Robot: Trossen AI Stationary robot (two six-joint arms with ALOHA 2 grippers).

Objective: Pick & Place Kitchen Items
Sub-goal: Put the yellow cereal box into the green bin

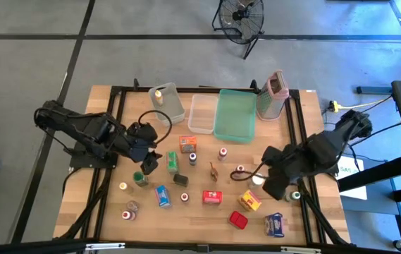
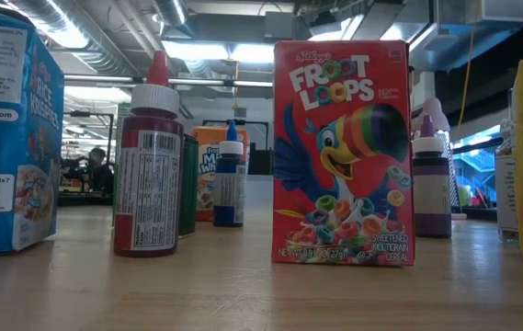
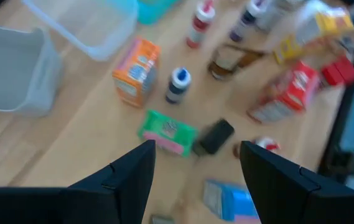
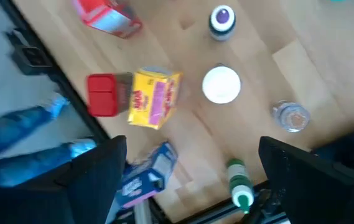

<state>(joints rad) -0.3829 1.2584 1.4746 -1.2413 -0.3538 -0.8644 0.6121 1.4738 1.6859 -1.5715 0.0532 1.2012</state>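
I take the teal tray (image 1: 234, 116) as landmark. My right gripper (image 4: 189, 177) hovers toward the table's front-right corner from the tray, fingers spread wide, grasping nothing; under it lie a white-capped jar (image 4: 221, 84), yellow box (image 4: 154, 98) and red packet (image 4: 103, 94). My left gripper (image 3: 194, 163) hangs front-left of the tray, fingers parted and empty, above a green packet (image 3: 167, 131) and an orange box (image 3: 135, 70). The remaining kitchen items are scattered on the wood in front of the tray.
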